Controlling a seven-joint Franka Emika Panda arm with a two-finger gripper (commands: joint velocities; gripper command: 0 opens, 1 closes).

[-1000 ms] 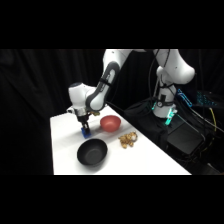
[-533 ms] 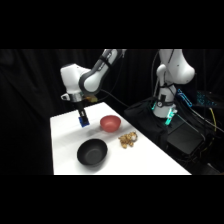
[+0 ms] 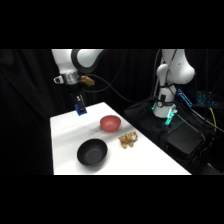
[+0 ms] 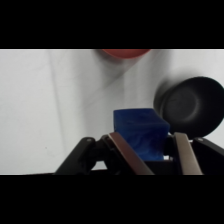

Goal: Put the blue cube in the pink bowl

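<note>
Pinching the blue cube [image 4: 139, 131] by its flat sides, my end effector [image 4: 150, 150] shouldn't slip; it looks light and rigid.

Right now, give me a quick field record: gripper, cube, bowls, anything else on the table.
gripper: shut on the cube, held above the table's far left corner
cube: blue, between the fingers, off the table
pink bowl: near the table's middle, looks empty, right of the gripper in the side view
black bowl: at the near edge, looks empty
other: small tan object beside the pink bowl, kind unclear
table: white
task state: cube not yet in the pink bowl
</note>
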